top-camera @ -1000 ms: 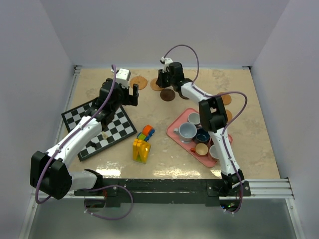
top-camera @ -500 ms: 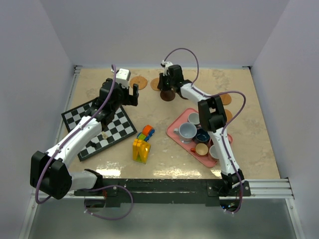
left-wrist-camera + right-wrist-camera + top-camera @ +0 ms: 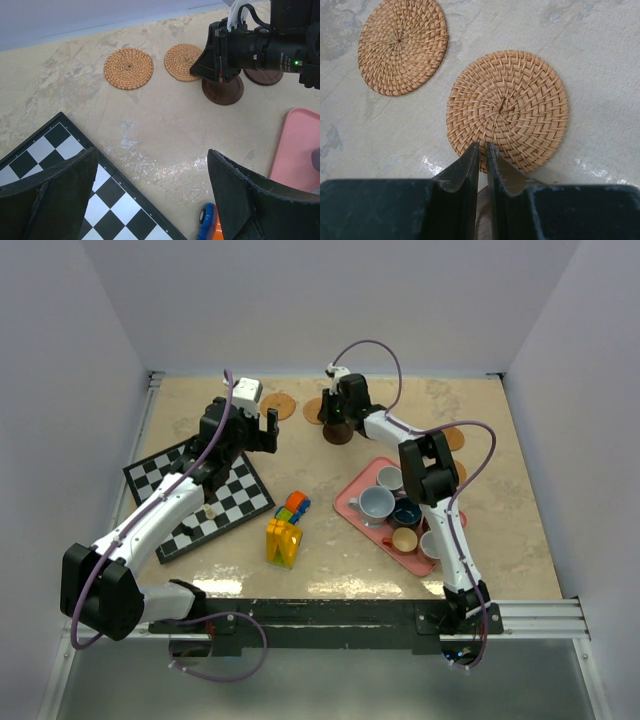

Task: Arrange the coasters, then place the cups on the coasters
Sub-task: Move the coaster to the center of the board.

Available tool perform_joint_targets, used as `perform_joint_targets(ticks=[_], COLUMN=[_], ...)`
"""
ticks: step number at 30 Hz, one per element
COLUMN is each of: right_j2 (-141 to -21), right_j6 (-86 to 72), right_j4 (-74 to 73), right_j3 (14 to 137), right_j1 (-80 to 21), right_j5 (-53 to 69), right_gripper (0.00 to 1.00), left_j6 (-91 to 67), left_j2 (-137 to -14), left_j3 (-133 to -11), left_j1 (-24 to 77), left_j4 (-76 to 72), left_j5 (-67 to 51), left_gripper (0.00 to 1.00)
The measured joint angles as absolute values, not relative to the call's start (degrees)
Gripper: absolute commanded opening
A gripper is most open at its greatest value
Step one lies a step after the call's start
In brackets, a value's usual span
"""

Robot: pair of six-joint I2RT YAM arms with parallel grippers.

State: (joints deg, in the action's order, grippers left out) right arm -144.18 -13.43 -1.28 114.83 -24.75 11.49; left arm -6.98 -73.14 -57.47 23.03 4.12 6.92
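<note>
1. Right fingers (image 3: 469,167): drawn almost together, with only a narrow slit between the two black tips. A sliver of dark brown shows low in the slit. Whether the tips pinch it cannot be told.
2. The tips point down at the bench (image 3: 600,40), at the near rim of a woven coaster (image 3: 507,110). A second woven coaster (image 3: 402,45) lies just beside it without touching.
3. Seen from the left wrist, the right arm hangs directly over a dark brown coaster (image 3: 222,94) and hides its far edge. Another dark brown coaster (image 3: 263,77) lies just beside it, partly hidden behind the same arm.
4. Left fingers (image 3: 55,195): spread wide, gripping nothing, raised above the bench between the corner of the chessboard (image 3: 55,145) and the pink tray (image 3: 295,150).
5. An orange-tan coaster (image 3: 455,438) and one more (image 3: 459,472) lie at the right of the bench, behind the tray and partly covered by the right arm.
6. The cups (image 3: 375,503) stand crowded together in the pink tray, well apart from both pairs of fingers and not yet on any coaster.
7. The toy blocks (image 3: 285,530) lie between the chessboard and the tray.
</note>
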Motion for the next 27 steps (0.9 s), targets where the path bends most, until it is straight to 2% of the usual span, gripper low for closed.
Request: perform_joint_targets(ticks=[18, 27], right_j2=[-141.97, -141.97], right_j6=[-14.57, -14.79], right_j4=[0.86, -0.08], right_j3=[110.48, 111.24], right_j1=[-24.75, -24.75], right_j5=[11.53, 11.57], right_gripper=[0.16, 0.27], left_j6=[-7.53, -7.94], left_j2=[-73.06, -73.06], left_j3=[-57.47, -57.47], left_j1=[23.40, 23.44], left_j4=[4.05, 4.03], left_j5=[6.39, 6.39], left_gripper=[0.95, 0.95])
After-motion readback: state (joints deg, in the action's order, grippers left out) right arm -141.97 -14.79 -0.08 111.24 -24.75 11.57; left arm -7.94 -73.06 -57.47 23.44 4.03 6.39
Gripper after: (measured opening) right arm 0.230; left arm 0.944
